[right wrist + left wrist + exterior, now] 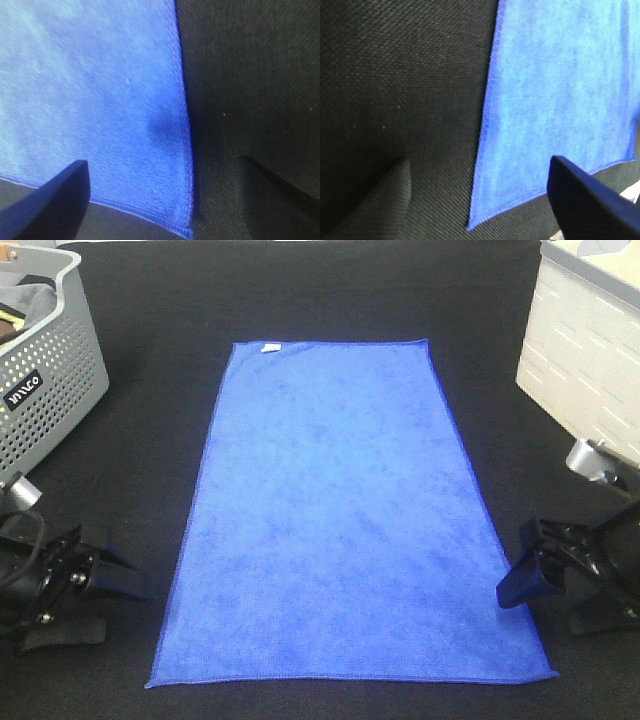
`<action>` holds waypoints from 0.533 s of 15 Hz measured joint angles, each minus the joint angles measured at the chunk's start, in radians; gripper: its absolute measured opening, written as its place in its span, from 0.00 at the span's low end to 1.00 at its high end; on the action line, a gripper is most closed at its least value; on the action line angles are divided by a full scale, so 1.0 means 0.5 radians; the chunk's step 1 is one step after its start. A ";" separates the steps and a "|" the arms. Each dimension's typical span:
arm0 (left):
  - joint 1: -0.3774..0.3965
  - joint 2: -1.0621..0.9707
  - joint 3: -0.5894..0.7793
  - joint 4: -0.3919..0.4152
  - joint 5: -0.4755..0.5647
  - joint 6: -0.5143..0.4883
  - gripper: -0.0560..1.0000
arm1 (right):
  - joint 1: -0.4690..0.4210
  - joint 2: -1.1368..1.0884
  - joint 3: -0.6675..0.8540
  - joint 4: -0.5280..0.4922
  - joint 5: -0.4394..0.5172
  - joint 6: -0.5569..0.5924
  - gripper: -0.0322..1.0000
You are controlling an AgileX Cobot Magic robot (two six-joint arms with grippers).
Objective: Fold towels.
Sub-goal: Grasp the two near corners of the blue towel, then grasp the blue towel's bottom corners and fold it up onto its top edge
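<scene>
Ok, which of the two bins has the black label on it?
The grey perforated bin at the far left; the white bin on the right shows no label.

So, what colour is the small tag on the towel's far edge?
White. The tag on the blue towel shows only in the exterior high view.

Left pincer (122, 608) at 8 o'clock of the high view, tips directed toward 3 o'clock; jaws spread wide, nothing between them. Right pincer (540, 600) at 4 o'clock, tips directed toward 9 o'clock; jaws equally spread and empty. Left arm (35, 565) and right arm (600, 545), both black, sit low at the frame's edges.
</scene>
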 joint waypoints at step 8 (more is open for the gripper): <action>-0.318 0.214 -0.152 -0.260 0.090 0.220 0.66 | -0.002 0.334 -0.022 0.590 0.056 -0.562 0.66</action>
